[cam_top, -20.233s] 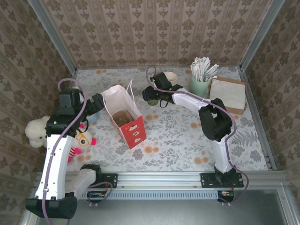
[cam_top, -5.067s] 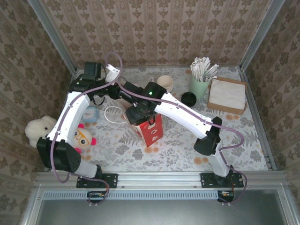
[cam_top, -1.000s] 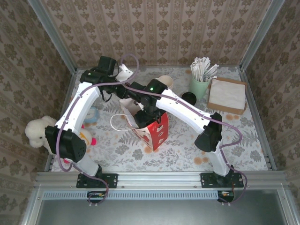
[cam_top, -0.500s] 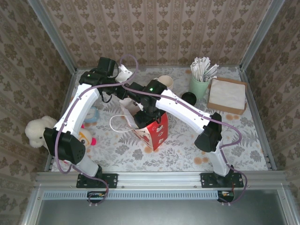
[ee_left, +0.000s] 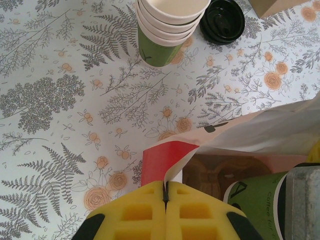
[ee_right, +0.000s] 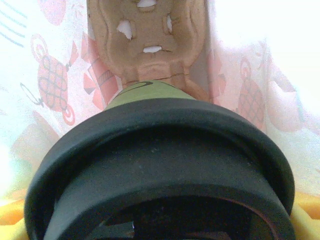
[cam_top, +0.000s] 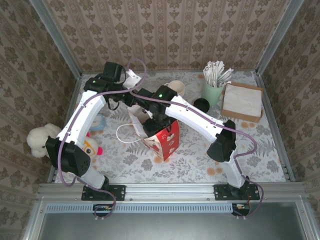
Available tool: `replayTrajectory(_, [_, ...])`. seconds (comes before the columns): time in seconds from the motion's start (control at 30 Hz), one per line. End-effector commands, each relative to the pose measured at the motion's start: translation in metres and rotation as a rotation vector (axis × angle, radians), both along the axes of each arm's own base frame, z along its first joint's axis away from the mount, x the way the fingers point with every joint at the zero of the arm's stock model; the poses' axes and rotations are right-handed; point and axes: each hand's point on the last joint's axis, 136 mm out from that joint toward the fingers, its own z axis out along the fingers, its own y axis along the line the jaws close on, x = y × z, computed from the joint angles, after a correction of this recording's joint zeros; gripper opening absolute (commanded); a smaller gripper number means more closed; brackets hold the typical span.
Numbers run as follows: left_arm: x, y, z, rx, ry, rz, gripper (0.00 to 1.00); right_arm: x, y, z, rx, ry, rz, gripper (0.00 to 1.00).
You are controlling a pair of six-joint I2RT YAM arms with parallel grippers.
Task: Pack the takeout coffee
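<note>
Left gripper (ee_left: 165,194): yellow pads pressed together, pinching the top edge of the paper bag (ee_left: 167,156).
Right gripper (cam_top: 151,123): jaws spread wide around the takeout coffee (ee_right: 155,150), a yellow pad at either side of its black lid, holding it.
Takeout coffee: inside the bag mouth, over the cardboard cup carrier (ee_right: 150,40) on the bag floor; seating in the carrier cannot be told.
Paper bag: upright on the floral worktop (ee_left: 50,100).
Surroundings: stack of unlidded cups (ee_left: 167,30) and loose lid (ee_left: 222,20), side by side beyond the bag.
</note>
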Motion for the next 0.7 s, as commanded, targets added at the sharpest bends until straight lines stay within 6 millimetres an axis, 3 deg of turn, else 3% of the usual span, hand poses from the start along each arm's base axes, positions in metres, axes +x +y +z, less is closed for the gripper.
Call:
replayTrajectory(0.0, [-0.003, 0.004, -0.003, -0.002, 0.034, 0.018, 0.00, -0.005, -0.010, -0.023, -0.096, 0.036, 0.034, 0.65])
replayTrajectory(0.37, [0.000, 0.004, -0.004, -0.005, 0.028, 0.027, 0.00, -0.005, -0.012, -0.036, -0.128, 0.051, 0.040, 0.65])
replayTrajectory(0.67, [0.000, 0.004, -0.003, -0.013, 0.024, 0.026, 0.00, -0.004, -0.015, -0.035, -0.141, 0.042, 0.038, 0.65])
